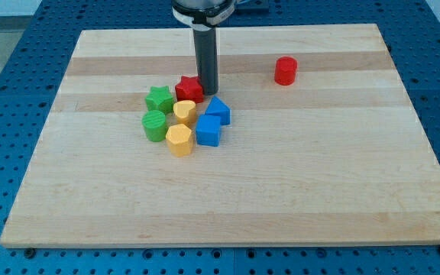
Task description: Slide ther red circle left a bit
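The red circle (285, 70) is a short red cylinder standing alone near the view's top right of the wooden board (342, 168). My tip (208, 92) is down on the board well to its left, right beside the red star (189, 88) on that star's right side. The rod rises straight up out of the view's top.
A cluster sits left of centre: a green star (158, 98), a green cylinder (155, 125), two yellow blocks (184, 111) (179, 140), and two blue blocks (218, 110) (208, 131). A blue perforated table surrounds the board.
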